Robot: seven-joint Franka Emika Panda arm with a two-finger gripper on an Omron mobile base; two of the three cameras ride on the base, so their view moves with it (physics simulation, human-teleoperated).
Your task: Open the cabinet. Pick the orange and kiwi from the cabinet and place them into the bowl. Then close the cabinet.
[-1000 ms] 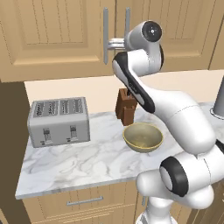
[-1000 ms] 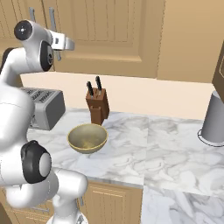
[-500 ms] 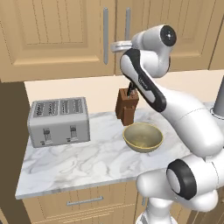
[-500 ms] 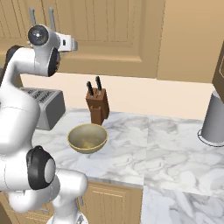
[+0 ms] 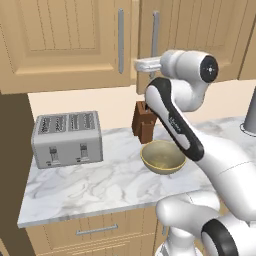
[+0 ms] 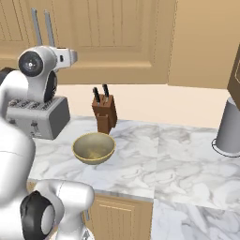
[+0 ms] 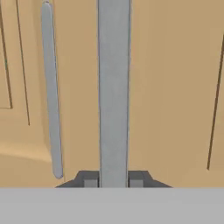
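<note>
Right-hand door of the cabinet swings out a bit more now. Tool is clamped on its handle, so opening's underway; bowl waits on the bench.

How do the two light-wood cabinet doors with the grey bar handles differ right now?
The right light-wood cabinet door stands slightly ajar; the left light-wood cabinet door sits flush. The gripper is shut on the right door's grey bar handle; the left door's grey bar handle is untouched. Both handles are vertical.
</note>
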